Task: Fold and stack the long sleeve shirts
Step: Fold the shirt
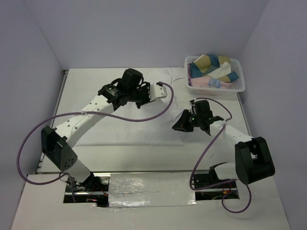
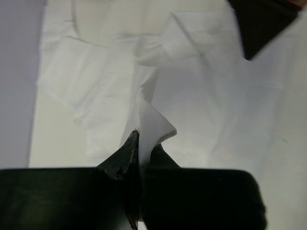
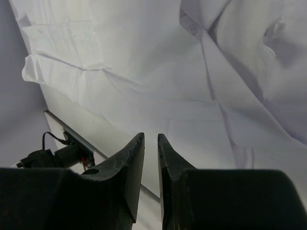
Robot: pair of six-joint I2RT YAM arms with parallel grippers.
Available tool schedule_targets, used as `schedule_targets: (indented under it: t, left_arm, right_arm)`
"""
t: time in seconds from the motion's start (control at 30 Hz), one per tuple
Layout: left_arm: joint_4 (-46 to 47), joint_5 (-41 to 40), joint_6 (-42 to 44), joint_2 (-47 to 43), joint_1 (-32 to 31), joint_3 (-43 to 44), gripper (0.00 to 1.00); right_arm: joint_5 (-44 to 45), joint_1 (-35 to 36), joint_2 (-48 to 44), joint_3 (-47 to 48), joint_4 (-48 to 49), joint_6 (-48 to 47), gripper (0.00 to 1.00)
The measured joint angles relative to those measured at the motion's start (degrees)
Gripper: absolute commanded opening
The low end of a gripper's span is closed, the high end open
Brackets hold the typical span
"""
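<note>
**A:** Long sleeve shirt (image 1: 144, 132), position?

**B:** White on white, so it reads faint from above. It lies spread and creased on the table (image 1: 144, 155), left of the basket (image 1: 225, 90) and on its near side. The hem shows as a thin line in the top view.

**A:** Left gripper (image 2: 143, 142)?

**B:** Well left of the basket, about level with its front wall. It is clenched on the shirt. A peak of cloth is pinched between the two fingers (image 2: 125, 153) and stands up out of the tips, with folds running away from it. The rest of the garment lies below. How far the pinched part is raised, cannot tell.

**A:** Right gripper (image 3: 149, 139)?

**B:** Closer to the basket, off its left front corner, on the near side. It is over the shirt with its fingers pointing towards the cloth. The fingers are almost together, with a slim gap between them and nothing in it. Whether the tips touch the cloth, cannot tell.

**A:** Basket itself?

**B:** Rightmost item in the top view. White plastic lattice, holding folded cloths (image 1: 211, 64) in yellow, blue and pink. The shirt does not reach it.
</note>
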Motion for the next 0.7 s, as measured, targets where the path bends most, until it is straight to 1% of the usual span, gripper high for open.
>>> schedule_targets:
  t: [0.13, 0.3, 0.53, 0.7]
  left_arm:
    - [-7.4, 7.5, -0.7, -5.9, -0.5, -3.7, 0.0]
    - [-11.0, 12.8, -2.0, -12.5, -1.4, -5.1, 0.0]
    - [-16.5, 19.8, -2.3, -13.0, -2.2, -5.1, 0.0]
    - [-18.1, 23.3, -3.3, -13.3, -2.3, -4.8, 0.0]
  right_arm:
    - [1.9, 0.0, -3.0, 0.0, -2.8, -1.4, 0.26]
    - [2.0, 0.0, -4.6, -0.1, -3.1, -2.2, 0.26]
    - [0.1, 0.0, -2.6, -1.2, -0.5, -0.5, 0.25]
    - [-1.1, 0.4, 2.3, -1.2, 4.2, 1.4, 0.25]
